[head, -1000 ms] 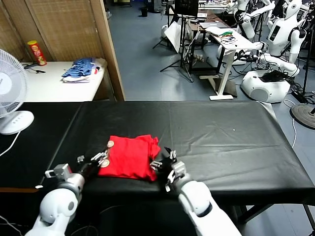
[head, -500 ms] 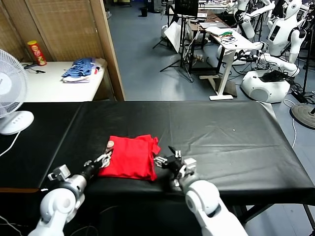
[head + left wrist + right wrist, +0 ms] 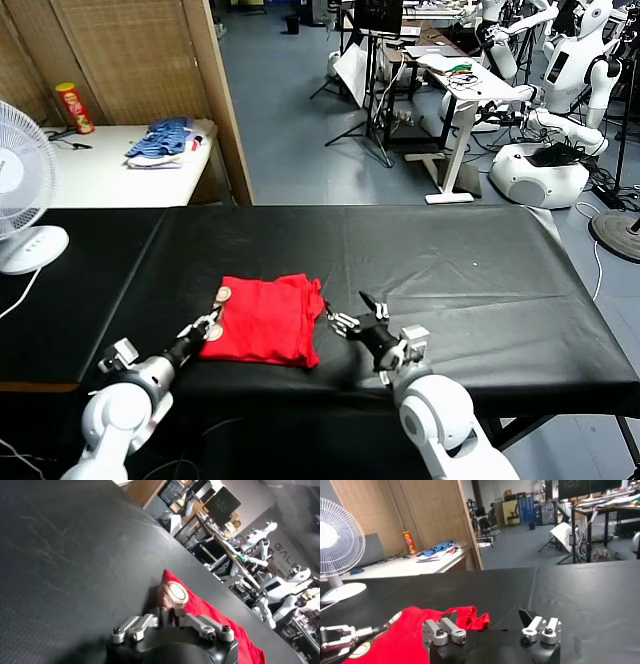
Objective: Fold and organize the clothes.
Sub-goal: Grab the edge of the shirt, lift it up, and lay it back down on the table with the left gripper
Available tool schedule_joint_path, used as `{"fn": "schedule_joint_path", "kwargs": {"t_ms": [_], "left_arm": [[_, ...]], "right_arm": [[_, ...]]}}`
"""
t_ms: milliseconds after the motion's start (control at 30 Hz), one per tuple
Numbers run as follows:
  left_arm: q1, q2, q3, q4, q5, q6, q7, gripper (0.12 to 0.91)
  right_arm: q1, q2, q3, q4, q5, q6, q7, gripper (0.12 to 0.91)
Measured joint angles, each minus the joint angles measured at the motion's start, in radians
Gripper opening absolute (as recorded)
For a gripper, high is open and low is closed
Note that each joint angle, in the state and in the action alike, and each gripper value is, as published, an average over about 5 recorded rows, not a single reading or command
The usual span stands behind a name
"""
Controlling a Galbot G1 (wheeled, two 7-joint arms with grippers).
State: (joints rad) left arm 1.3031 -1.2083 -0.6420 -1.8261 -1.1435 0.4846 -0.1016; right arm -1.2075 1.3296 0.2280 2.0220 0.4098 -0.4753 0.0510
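Your left pincer pinches the red T-shirt at its 9 o'clock edge on the worktop; your right pincer hangs spread, just off its 3 o'clock edge

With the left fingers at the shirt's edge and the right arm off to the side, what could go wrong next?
The left gripper pinches only the red T-shirt at its left edge, so pulling may undo the folds or drag it over the black table. The open right gripper beside the shirt's bunched right edge could snag it.
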Motion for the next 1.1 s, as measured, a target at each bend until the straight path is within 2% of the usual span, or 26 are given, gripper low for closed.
{"fn": "schedule_joint_path", "kwargs": {"t_ms": [100,267,333,533,733,867,1100], "left_arm": [[-0.002,-0.002,0.003,-0.005,0.001,0.010,-0.001,0.136],[0.000,0.002,0.012,-0.026,0.078,0.004,-0.005,0.129],[0.005,0.012,0.017,-0.040,0.173,-0.008,0.006,0.129],[0.009,0.068,0.005,-0.074,0.568,-0.017,0.021,0.129],[0.027,0.152,-0.029,-0.077,0.885,-0.058,0.047,0.129],[0.041,0.217,-0.060,-0.089,1.061,-0.075,0.047,0.129],[0.093,0.325,-0.118,-0.156,1.300,-0.105,0.049,0.129]], "right_arm": [[-0.010,0.001,0.010,0.003,-0.008,0.000,0.002,0.798],[-0.029,0.006,0.030,0.012,-0.048,-0.001,0.023,0.798],[-0.038,0.011,0.040,0.014,-0.069,-0.003,0.036,0.798],[-0.069,0.029,0.075,0.034,-0.144,-0.022,0.056,0.798],[-0.098,0.033,0.101,0.058,-0.211,-0.036,0.064,0.798],[-0.112,0.033,0.112,0.069,-0.230,-0.036,0.066,0.798],[-0.129,0.034,0.112,0.076,-0.246,-0.025,0.051,0.798]]}}
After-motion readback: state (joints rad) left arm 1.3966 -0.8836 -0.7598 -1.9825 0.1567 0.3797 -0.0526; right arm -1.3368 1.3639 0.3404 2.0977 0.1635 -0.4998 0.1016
